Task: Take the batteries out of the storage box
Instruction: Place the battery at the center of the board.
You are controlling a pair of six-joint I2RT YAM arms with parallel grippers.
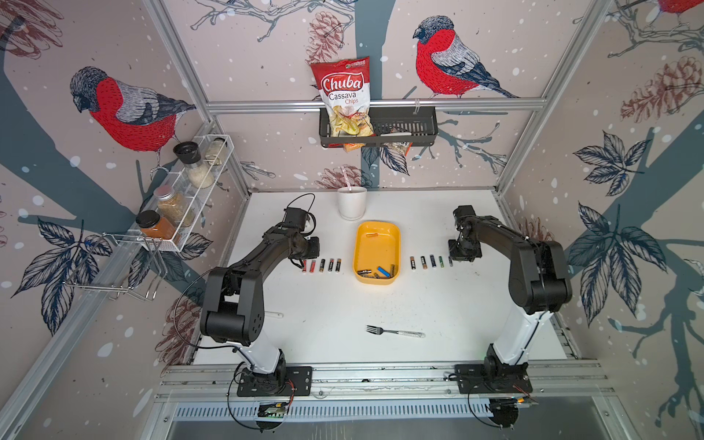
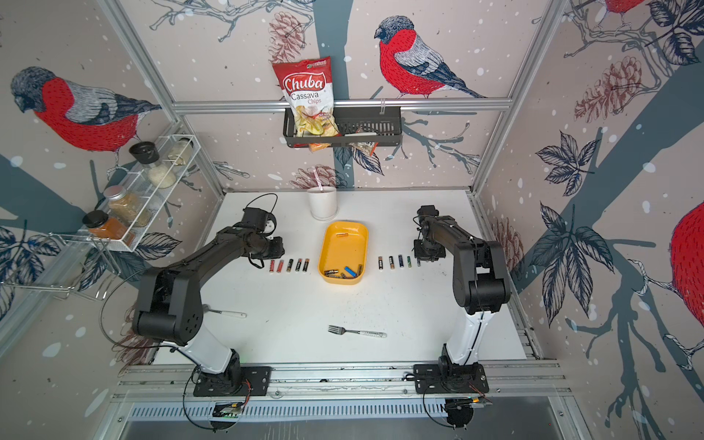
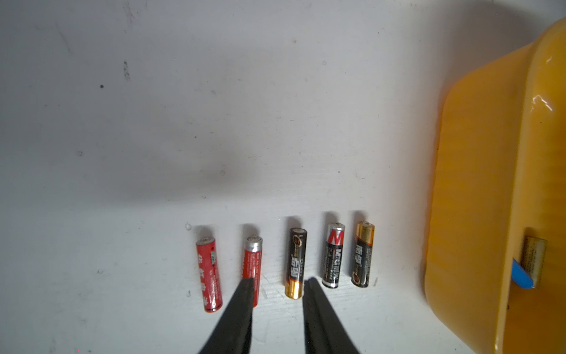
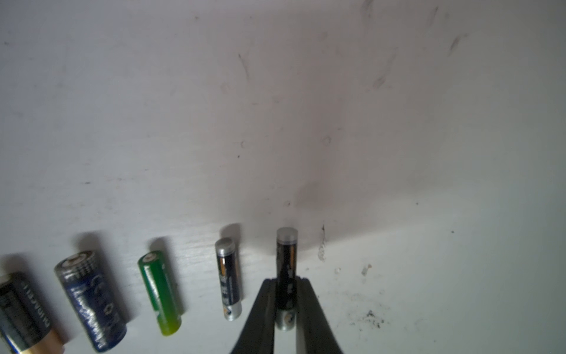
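Between the two grippers, in both top views, sits the yellow storage box [image 1: 377, 247]. It is off the left gripper's [image 3: 279, 283] right side and the right gripper's [image 4: 286, 282] left side, about equally near each. The batteries inside [image 1: 381, 271] bunch at the end nearer the arm bases, and their long axes disagree: a black one lies across the box, a blue battery [image 1: 383, 271] slants, and another runs along the wall. The next pick will likely need the wrist turned to suit the cell chosen.

The left gripper is empty, its jaws narrowly apart. Its tips are over the gap between a red battery [image 3: 252, 266] and a black-and-gold battery [image 3: 296, 263] in a row of five [image 1: 322, 265] lying parallel to its fingers. It looks the freer arm for that reach.

The right gripper is clamped on a slim black battery [image 4: 287, 257], whose long axis runs in line with its fingers, just beside a row of five [image 1: 426, 262]. Whether it touches the table [image 4: 398, 153] I cannot tell.

Writing: "Chuba Cassava Chips" on the red bag [image 1: 343, 95], "M&G" on a black-and-silver battery [image 3: 333, 257], "Duracell" on a black-and-copper battery [image 4: 21, 309], and Chinese characters on others.
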